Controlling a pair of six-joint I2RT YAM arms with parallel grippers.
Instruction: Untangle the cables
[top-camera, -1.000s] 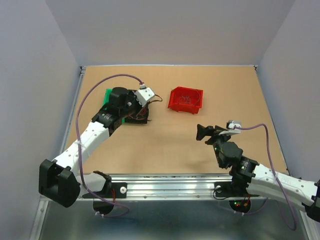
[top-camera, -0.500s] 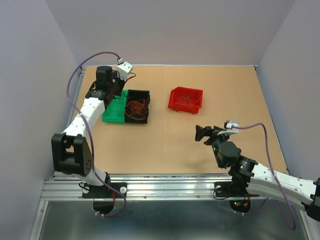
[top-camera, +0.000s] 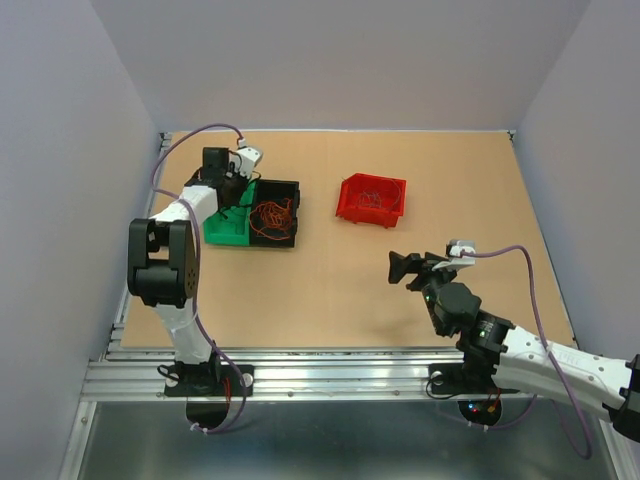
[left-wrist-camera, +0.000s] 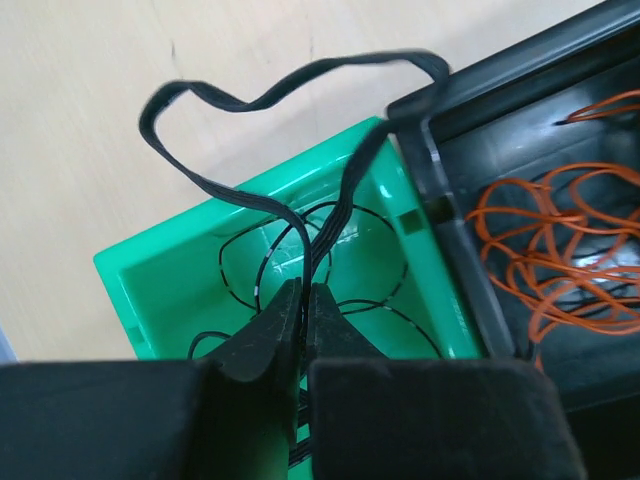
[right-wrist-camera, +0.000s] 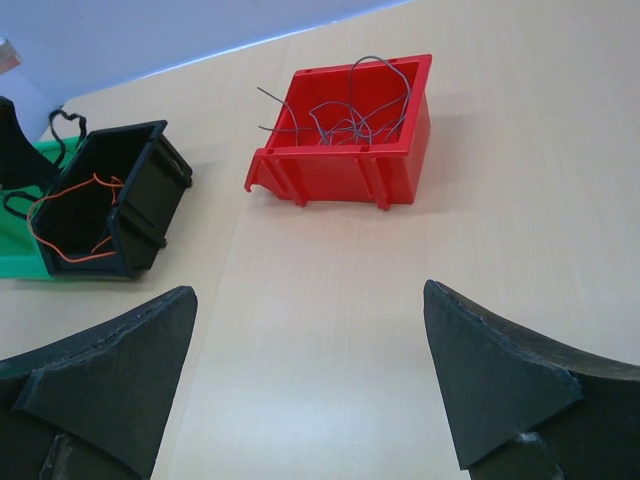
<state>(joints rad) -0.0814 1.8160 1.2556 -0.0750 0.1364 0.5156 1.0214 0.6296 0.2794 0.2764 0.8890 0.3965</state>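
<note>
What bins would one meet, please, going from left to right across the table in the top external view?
green bin → black bin → red bin

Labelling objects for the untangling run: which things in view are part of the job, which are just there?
Job: black cable, pinched in the left tool over the green bin; orange cables in the black bin; grey cables in the red bin.
Just there: table; purple arm lead; right tool, open, empty.
</note>
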